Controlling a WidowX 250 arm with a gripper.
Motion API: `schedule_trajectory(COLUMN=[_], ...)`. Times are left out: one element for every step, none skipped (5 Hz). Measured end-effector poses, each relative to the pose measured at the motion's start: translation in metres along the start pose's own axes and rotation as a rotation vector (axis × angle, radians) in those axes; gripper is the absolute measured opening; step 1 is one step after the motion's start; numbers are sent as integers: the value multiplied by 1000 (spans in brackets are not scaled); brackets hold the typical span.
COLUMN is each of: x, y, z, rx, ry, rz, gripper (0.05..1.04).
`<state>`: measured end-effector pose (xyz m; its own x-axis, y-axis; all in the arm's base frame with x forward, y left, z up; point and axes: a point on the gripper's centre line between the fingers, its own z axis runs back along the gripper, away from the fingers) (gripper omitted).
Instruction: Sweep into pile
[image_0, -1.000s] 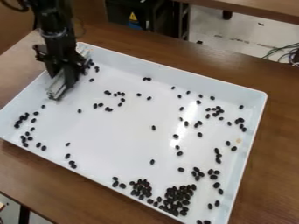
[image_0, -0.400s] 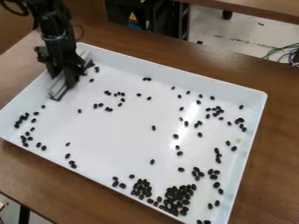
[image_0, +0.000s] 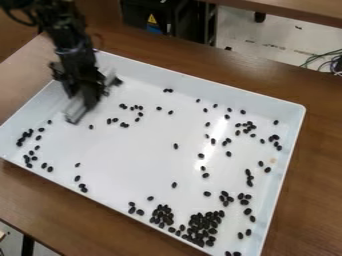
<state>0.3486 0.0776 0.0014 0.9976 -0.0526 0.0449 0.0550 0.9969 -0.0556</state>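
a brown table that spread below the jaws, a black case with a yellow label that stood beyond them, tangled cables that lay well apart from them

In the grip of the pincer, a straight, pale grey bar, set aslant, with its nearer end below the pincer (this part rather blurred). To the right of the pincer and below it, very many small beans, black and oval, lying loose. Well apart from the pincer, toward the lower right, the largest heap, densely gathered; just beside, on the side nearer to the pincer, a smaller heap. Below and left of the pincer, looser groups; farther to its right, single beans and little clumps.
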Motion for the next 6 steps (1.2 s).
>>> schedule_trajectory(x=[5, 8, 11, 12, 8, 3], y=[-63, -100, -142, -190, -234, -244], z=[-4, -10, -13, -16, -16, -11], rx=[-53, -62, -61, -70, -77, -85], ry=[41, 63, 38, 32, 37, 40], rz=[-118, -198, -262, -315, -358, -362], gripper=[360, 360, 359, 360, 360, 360])
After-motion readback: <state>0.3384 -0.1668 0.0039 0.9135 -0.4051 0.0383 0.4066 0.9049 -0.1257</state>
